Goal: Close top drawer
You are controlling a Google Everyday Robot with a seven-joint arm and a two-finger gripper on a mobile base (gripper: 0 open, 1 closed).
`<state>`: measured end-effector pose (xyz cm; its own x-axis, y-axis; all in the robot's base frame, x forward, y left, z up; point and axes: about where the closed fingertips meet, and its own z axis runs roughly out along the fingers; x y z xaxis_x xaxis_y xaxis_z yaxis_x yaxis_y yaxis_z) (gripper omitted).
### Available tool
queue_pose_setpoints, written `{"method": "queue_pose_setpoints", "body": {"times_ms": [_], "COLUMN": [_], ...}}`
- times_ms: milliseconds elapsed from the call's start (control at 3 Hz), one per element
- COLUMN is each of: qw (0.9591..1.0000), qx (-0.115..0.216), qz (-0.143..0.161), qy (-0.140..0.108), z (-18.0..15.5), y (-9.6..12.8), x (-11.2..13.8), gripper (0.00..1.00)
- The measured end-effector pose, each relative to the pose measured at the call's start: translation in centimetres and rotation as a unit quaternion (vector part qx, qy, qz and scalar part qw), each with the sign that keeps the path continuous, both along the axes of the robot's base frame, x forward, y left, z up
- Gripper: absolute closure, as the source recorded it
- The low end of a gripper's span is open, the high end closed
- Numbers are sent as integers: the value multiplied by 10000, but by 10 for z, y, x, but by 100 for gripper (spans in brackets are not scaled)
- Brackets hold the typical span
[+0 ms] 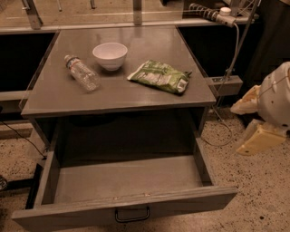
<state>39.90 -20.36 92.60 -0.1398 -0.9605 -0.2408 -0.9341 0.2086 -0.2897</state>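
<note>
The top drawer of the grey cabinet is pulled fully out toward me, its deep tray empty. Its front panel runs along the bottom edge, with a small black bar handle at centre. My gripper hangs at the right edge of the view, over the floor to the right of the cabinet and higher than the drawer opening. Its two cream fingers stand apart and hold nothing. It is well clear of the drawer front.
The cabinet top carries a clear plastic bottle lying on its side, a white bowl and a green snack bag. A cable and a power strip hang at the back right. Speckled floor lies to the right.
</note>
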Motion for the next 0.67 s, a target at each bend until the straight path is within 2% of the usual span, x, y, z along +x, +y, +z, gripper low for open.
{"method": "queue_pose_setpoints", "body": {"times_ms": [333,667], "qw": [10000,9999], "qx": [25,70], "qz": [46,125], "qy": [-76,-17], "z": [-16,-44], "y": [1,0], "x": [-7,-19], "gripper": [65,88]}}
